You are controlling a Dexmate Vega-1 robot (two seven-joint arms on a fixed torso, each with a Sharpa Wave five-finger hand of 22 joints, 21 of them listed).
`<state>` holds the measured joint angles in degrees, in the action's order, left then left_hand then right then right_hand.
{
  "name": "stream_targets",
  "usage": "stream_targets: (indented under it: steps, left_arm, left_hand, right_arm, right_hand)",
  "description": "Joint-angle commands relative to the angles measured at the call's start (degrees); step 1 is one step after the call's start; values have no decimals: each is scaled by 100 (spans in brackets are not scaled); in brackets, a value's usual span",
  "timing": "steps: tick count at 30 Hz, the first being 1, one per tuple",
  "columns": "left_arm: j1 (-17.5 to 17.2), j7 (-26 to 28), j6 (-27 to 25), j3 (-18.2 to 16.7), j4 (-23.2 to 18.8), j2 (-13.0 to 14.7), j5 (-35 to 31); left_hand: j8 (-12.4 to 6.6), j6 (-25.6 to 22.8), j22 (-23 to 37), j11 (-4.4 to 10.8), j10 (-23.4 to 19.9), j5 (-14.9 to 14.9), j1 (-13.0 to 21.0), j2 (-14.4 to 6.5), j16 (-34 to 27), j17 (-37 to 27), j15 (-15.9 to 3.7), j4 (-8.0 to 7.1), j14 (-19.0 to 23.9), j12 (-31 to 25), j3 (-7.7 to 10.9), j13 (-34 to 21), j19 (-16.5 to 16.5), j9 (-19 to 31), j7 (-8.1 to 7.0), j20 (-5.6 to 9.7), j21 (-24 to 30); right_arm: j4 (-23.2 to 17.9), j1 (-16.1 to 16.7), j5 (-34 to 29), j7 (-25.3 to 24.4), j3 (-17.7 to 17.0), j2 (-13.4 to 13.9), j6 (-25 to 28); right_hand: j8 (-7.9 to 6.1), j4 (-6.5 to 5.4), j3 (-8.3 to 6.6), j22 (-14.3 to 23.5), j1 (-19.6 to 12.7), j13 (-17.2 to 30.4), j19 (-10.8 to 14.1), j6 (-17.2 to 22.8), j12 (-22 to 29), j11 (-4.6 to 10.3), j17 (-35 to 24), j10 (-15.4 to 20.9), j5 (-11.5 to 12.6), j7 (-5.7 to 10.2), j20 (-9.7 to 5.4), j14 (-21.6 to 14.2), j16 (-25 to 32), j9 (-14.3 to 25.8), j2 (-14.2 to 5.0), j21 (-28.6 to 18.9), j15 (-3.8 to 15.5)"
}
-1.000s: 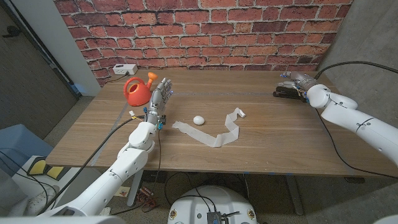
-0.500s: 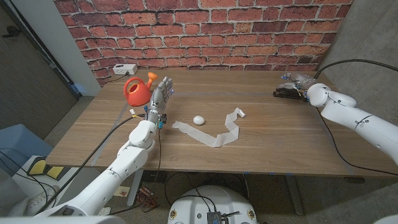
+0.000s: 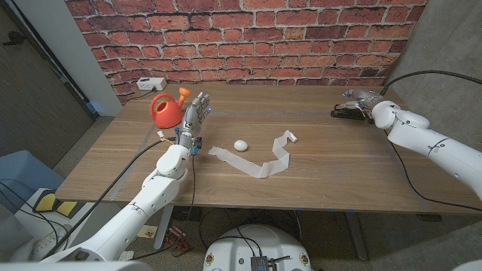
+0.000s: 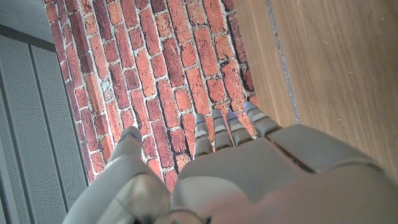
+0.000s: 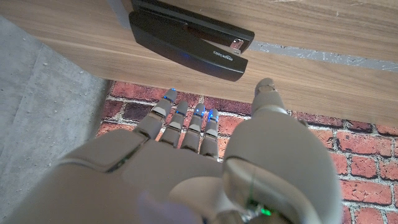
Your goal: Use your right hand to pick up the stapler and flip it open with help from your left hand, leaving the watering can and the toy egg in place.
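i am holding my right robot hand (image 3: pixel 361 100) open over the stapler (image 3: pixel 348 112), fingers (image 5: pixel 186 118) apart and gripping nothing; the stapler is lying closed on the worktop (image 3: pixel 324 173) at about 2 o'clock, close to the right edge.
risk: a shallow close is likely to nudge the stapler toward that edge or slide it off, since little worktop is remaining on its outer side.
my left robot hand (image 3: pixel 194 117) is standing open just beside the watering can (image 3: pixel 167 109) at 10 o'clock; any sideways sweep from there could be knocking the can.
the toy egg (image 3: pixel 240 144) and the paper strip (image 3: pixel 263 162) are lying near centre, on the path between the hands.
open room is lying toward 12 o'clock, along the far half of the worktop.
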<state>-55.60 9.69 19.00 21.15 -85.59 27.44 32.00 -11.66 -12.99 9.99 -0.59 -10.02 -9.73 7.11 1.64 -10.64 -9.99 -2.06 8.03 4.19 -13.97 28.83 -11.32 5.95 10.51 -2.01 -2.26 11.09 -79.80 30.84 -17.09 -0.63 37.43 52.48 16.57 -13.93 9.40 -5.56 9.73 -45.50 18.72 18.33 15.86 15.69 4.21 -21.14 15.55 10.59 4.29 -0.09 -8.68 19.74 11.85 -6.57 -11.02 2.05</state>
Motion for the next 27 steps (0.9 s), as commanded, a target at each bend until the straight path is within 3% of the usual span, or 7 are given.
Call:
stream_targets:
  steps: [1, 9, 14, 18, 27]
  left_arm:
    - [43, -40, 16, 20, 93, -42, 21]
    - [64, -68, 20, 43, 170, -67, 32]
    - [64, -71, 44, 31, 203, -69, 41]
    - [89, -119, 73, 34, 246, -80, 59]
    - [84, -69, 11, 28, 207, -55, 47]
  left_hand:
    - [15, -41, 9, -3, -35, -26, 18, -54, 3, -14, 28, 13, 32, 20, -17, -34, 75, 20, 33, 23, 26]
    - [19, -49, 9, 1, -36, -26, 22, -59, 21, -14, 40, 14, -18, 25, -17, -35, 24, 20, 27, 36, 5]
    - [23, -58, 9, 37, -84, -25, 25, -62, 10, -13, -57, 16, 6, 12, -18, -36, 19, 21, 23, 53, 3]
    - [25, -62, 9, 20, -100, -25, 27, -62, 7, -12, -65, 18, 15, 10, -19, -36, 51, 21, 33, 120, 15]
    - [20, -92, 7, 19, -124, -25, 33, -63, 5, -10, -65, 22, 26, 7, -20, -37, 42, 21, 48, 118, 9]
  right_arm:
    - [5, -104, -174, 197, 105, 49, 136]
    - [28, -179, -321, 288, 188, 33, 291]
    - [72, -310, -572, 430, 366, 8, 356]
    - [166, -346, -576, 424, 379, -51, 330]
    - [410, -476, -676, 436, 486, -168, 319]
  right_hand:
    - [32, -14, -51, 14, -98, 34, -2, -5, 22, 10, -39, -5, 35, 15, -29, 30, -2, 31, -26, 3, 626]
    - [52, -24, -90, 15, -150, 65, -53, -43, 3, 52, -53, -59, 62, 53, -82, 79, -11, 35, -55, 16, 657]
    - [59, -11, -121, 15, -213, 86, -58, -56, 3, 43, -53, -62, 80, 48, -69, 85, -13, 37, -59, 13, 652]
    - [64, -13, -136, 15, -243, 102, -76, -63, -2, 71, -55, -76, 87, 66, -101, 104, -20, 39, -56, 16, 672]
    - [60, -24, -144, 14, -269, 133, -47, -48, 16, 67, -58, -34, 89, 56, -89, 82, -8, 43, -31, -2, 668]
